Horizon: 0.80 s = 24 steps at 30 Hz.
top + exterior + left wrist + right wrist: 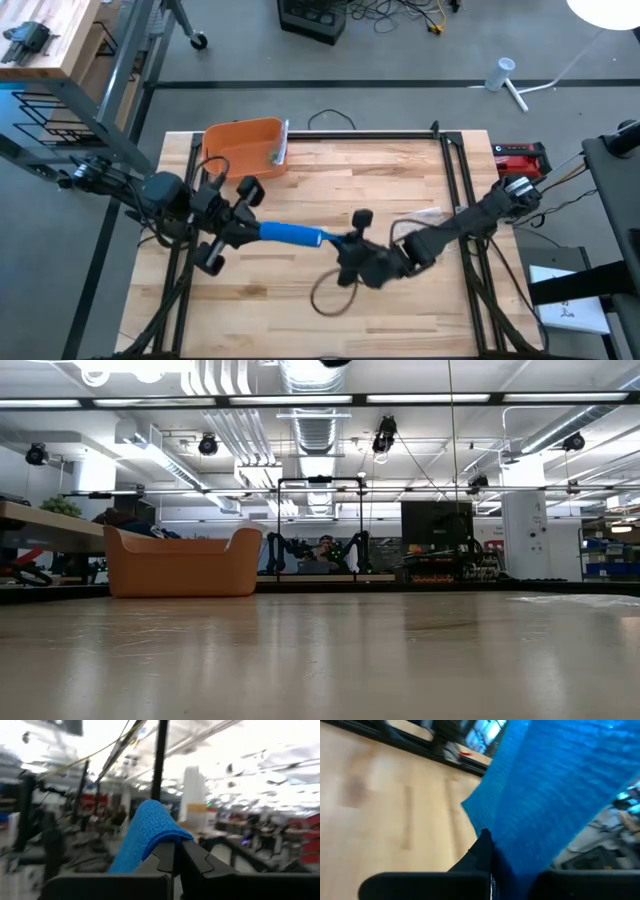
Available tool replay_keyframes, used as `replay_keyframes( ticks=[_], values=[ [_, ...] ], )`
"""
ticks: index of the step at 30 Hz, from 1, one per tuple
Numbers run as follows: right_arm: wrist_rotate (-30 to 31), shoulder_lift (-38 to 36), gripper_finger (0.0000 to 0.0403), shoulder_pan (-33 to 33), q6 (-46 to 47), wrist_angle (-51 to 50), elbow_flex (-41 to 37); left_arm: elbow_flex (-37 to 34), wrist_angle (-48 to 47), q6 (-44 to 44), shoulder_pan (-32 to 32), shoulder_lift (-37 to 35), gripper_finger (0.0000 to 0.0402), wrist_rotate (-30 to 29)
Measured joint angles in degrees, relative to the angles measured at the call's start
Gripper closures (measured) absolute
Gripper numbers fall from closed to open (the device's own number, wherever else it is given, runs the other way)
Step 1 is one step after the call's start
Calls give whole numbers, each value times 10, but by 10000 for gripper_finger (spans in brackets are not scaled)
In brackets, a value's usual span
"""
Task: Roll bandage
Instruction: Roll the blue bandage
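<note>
The blue bandage (291, 235) is hanging in the air above the middle of the wooden table (400, 180), between the two arms. The left gripper (247, 228) is pinching one end, fingers closed on it. The right gripper (338, 243) is clamping the other end. An orange bin (244, 147) is sitting near the far left corner.

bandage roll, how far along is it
Done: the blue bandage is off the table, held between the left gripper and the right gripper, both shut on its ends. In hand: holding it slack. Left: the rolling itself; it is still a flat strip, no coil visible. The orange bin sits at the back.
</note>
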Motion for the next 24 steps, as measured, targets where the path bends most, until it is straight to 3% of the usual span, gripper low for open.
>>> replay_keyframes(
  ticks=[8,12,15,20,24],
  values=[
    [-5,-8,403,-102,-91,0,2,8,81,-63,-3,-1,402,10],
    [-76,-9,403,-118,-73,-1,2,24,75,0,-3,-15,402,-14],
    [-134,-9,403,-111,-49,-12,2,48,8,30,-2,-30,402,-67],
    [-141,-10,403,-87,1,-60,2,127,-197,46,12,-49,402,-184],
    [-182,-11,403,-57,52,-59,2,151,-231,97,13,-46,402,-245]
  ],
)
